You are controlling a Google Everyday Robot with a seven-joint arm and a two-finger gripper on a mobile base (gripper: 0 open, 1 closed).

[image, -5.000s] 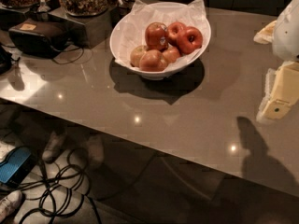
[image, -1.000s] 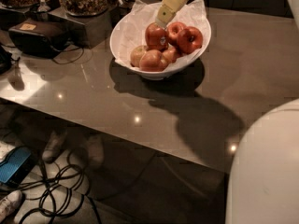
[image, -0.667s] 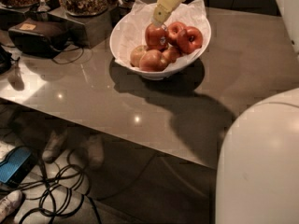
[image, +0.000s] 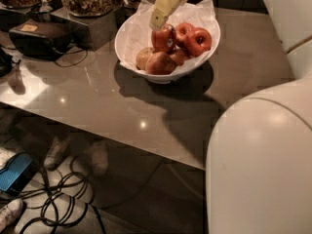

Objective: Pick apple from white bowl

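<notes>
gripper [image: 159, 23] low over white bowl [image: 127, 48], seemingly touching the apple [image: 164, 39]

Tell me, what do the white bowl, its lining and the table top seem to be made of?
The white bowl: glazed ceramic or hard plastic, judging by its smooth plain wall. The lining: thin paper, crinkled, corners standing up. The table top: polished stone or laminate, perhaps; it mirrors lamp spots. The cream, plastic-looking end effector hangs at the apple in the bowl.
</notes>
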